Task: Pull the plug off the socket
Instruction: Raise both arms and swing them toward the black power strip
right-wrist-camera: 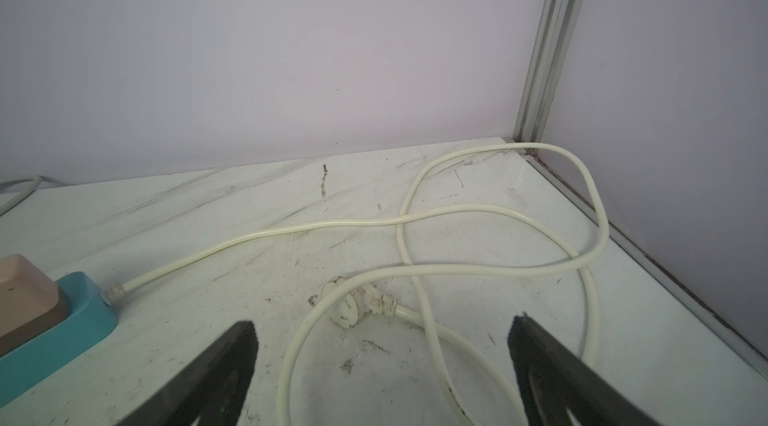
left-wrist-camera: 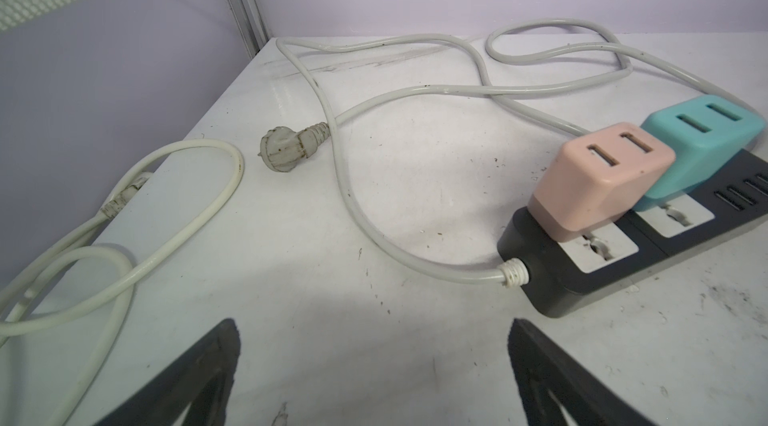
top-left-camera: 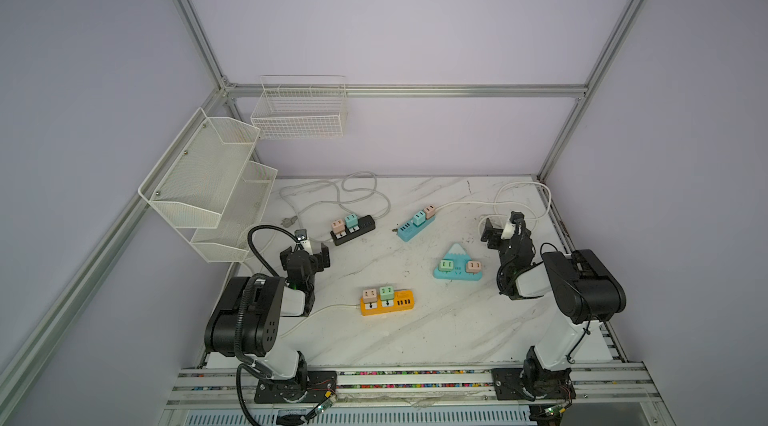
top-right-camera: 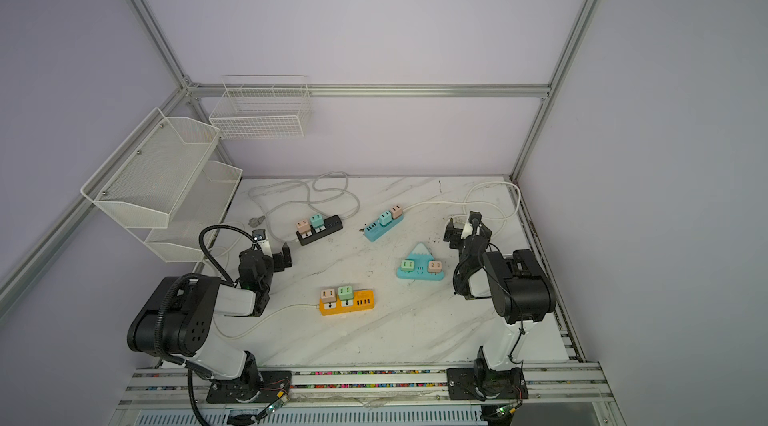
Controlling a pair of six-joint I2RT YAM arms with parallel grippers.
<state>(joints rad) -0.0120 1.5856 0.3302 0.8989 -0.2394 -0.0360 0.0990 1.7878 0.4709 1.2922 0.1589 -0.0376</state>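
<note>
Left gripper: jaws fully apart, empty, touching nothing. It sits near-left of the black strip. In the left wrist view the strip's cord end lies just past one fingertip, no contact.

Right gripper: jaws also wide apart, empty. It hangs at the far right of the table, over the loops of the cream cord. In the right wrist view the wall plug lies on the table ahead, between the two fingers, untouched.

All plugs are seated, upright, slotted faces up:
- Black strip: long axis diagonal, near-left to far-right. The grey cord leaves the near-left end. Pink plug is at that end, teal plug right beside it.
- Blue strip: same diagonal, cord end far-right, pointing toward the right gripper. Blue-strip pink plug is at the cord end, blue-strip teal plug next to it.
- Orange strip: axis left-right across the table, cord out the left end. Orange-strip pink plug is by the cord, orange-strip green plug beside it.
- Mountain socket: peak points at the far wall. Mountain green plug is on the left, mountain pink plug on the right, apart.
</note>
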